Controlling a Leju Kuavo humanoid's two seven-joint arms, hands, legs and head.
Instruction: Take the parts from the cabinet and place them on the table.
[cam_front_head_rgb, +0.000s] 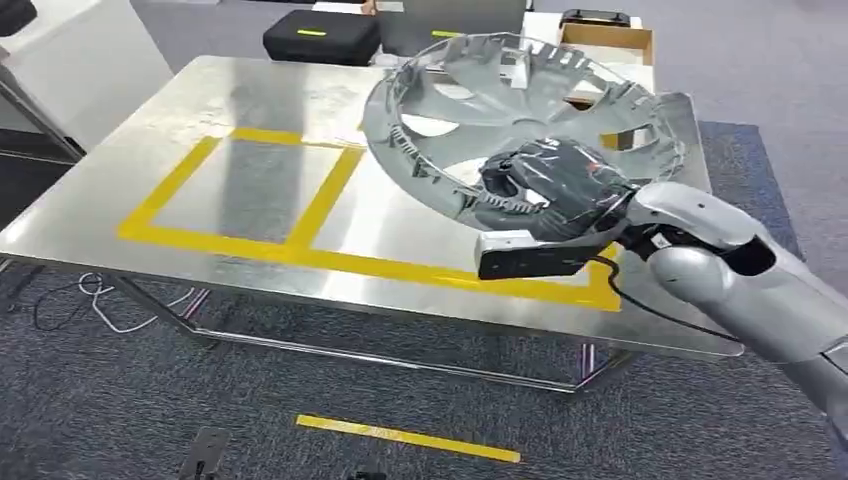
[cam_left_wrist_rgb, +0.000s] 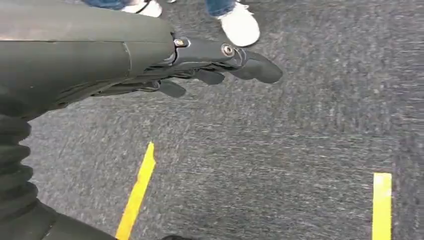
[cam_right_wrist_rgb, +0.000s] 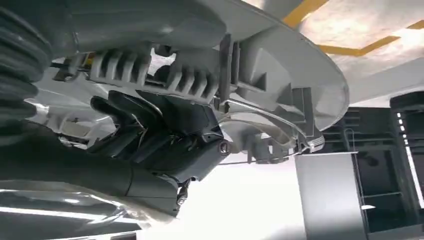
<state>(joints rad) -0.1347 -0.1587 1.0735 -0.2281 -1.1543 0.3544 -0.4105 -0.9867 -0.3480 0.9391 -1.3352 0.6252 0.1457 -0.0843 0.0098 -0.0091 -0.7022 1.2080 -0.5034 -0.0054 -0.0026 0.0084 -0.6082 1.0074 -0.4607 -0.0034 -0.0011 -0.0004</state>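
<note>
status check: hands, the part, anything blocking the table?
Right hand grips the hubcap by its rim, tilted over the table. Left hand hangs over the carpet, holding nothing. Taped yellow boxes bare, nothing in the way.

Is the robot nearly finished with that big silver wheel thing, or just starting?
Midway, it looks like. The wheel cover is out of the cabinet: the right hand grips its near rim and holds it tilted over the steel table, above the yellow-taped boxes. Setting it down and letting go remain. The left hand hangs open over the carpet.
</note>
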